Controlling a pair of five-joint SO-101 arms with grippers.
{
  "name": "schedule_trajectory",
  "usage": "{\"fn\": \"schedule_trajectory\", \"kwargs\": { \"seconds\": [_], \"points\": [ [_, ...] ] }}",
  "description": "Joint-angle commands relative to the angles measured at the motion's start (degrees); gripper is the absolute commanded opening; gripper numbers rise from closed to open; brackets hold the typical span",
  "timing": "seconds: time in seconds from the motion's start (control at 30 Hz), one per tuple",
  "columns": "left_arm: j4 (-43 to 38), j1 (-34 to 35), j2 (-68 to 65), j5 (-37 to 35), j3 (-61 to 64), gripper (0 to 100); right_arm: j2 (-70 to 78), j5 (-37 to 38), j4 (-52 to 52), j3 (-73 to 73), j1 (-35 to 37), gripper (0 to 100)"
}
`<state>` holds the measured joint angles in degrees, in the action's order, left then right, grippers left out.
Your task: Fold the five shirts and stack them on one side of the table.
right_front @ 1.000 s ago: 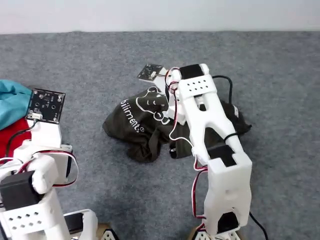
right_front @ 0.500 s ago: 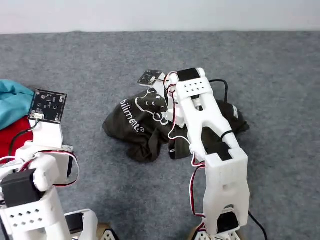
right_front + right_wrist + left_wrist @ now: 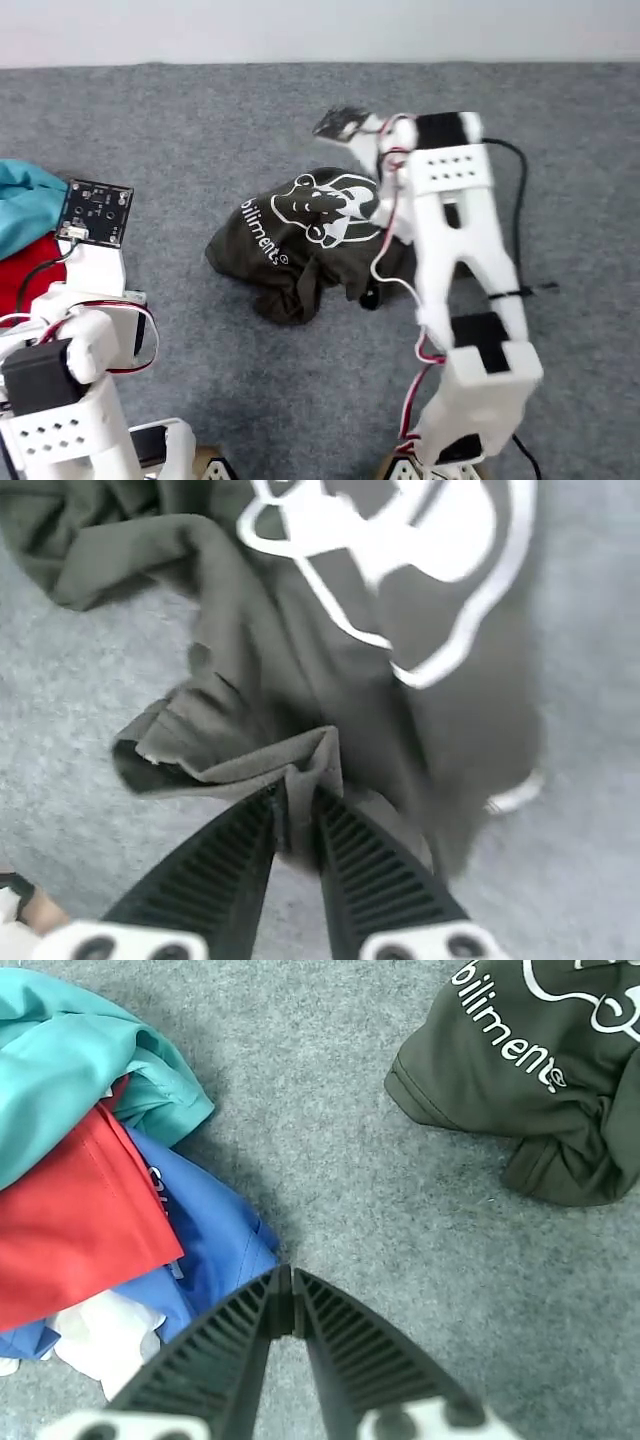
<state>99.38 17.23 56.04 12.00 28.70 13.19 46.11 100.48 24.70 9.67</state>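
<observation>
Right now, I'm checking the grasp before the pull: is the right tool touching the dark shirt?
Touching. The right wrist view shows the right tool clamped on a fold of the dark shirt.

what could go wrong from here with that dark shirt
1. The right end effector pinches only a small bunched fold of the dark shirt; it may slip out on a pull.
2. The shirt lies crumpled, so pulling from one point may drag the whole bundle rather than spread it.
3. The left end effector is shut and apart from it, so nothing pins the other side.
</observation>
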Motion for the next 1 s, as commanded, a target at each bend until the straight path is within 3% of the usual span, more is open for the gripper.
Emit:
{"fn": "schedule_trajectory", "kwargs": {
  "seconds": [0.0,0.33,0.73,0.97],
  "points": [
    [1.0,-0.1,0.4,-0.6,0.0,1,-7.1,0.6,2.5,2.5,-3.7,1.0],
    [-3.8,-1.5,-4.9,-0.2,0.3,3,-26.6,6.2,2.4,-13.3,-14.6,1.0],
    [-7.1,-20.3,-28.7,1.0,-4.4,3,-37.7,12.6,2.2,-23.6,-32.9,1.0],
    [-12.3,-30.3,-41.3,3.0,-7.3,3,-38.0,12.4,-0.7,-28.8,-38.5,1.0]
  ]
}}
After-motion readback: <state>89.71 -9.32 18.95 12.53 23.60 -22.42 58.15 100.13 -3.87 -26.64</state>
